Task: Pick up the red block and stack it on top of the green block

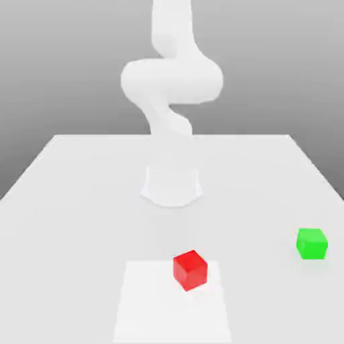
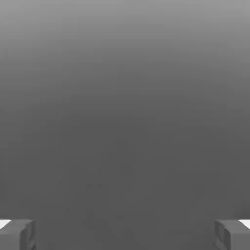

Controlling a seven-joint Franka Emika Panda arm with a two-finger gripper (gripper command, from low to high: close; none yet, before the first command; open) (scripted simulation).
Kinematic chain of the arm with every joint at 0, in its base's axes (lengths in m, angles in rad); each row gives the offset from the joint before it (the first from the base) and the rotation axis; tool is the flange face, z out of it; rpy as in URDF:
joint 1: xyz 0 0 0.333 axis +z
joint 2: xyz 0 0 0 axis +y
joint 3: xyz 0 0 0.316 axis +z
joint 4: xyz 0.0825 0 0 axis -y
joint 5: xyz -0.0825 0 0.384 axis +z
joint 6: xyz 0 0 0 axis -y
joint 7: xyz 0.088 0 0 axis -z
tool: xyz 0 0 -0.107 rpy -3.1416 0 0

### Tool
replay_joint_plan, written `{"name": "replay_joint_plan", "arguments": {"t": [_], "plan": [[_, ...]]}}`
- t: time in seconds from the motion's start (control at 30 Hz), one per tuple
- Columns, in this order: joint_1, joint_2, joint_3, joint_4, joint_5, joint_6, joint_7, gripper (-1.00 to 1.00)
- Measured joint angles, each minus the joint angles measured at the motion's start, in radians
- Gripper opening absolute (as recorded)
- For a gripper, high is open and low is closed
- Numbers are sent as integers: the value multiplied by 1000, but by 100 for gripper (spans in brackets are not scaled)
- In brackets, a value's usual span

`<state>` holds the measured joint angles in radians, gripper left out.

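A red block [image 1: 190, 270] sits on the white table [image 1: 74, 201] near the front, slightly to the exterior view's right of centre. Further toward the exterior view's right and a little farther back stands a green block [image 1: 312, 243], well apart from the red one. In the hand view my gripper [image 2: 125, 235] is open: two grey fingertips [image 2: 17, 234] stand wide apart with nothing between them, and plain grey background lies beyond. The white arm [image 1: 171, 80] rises from its base and leaves the exterior view at the top.
The arm's round base [image 1: 172, 187] stands at the table's middle, behind both blocks. A lighter square patch [image 1: 168, 309] marks the table's front, with the red block at its far right corner.
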<state>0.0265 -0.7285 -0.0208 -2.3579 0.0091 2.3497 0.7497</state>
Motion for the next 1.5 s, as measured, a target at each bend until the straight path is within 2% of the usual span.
{"name": "replay_joint_plan", "arguments": {"t": [0.43,0.57,0.8,0.83,1.07,1.3,1.5], "plan": [[127,457,-59,-347,35,309,-298,0],[147,631,-57,-469,-4,427,-368,0],[131,893,-24,-469,32,643,-422,0],[122,926,-13,-465,40,671,-427,-100],[115,933,-7,-464,38,677,-426,-100],[123,710,-27,-496,-13,486,-389,-100],[321,678,61,-450,-8,406,-593,-100]]}}
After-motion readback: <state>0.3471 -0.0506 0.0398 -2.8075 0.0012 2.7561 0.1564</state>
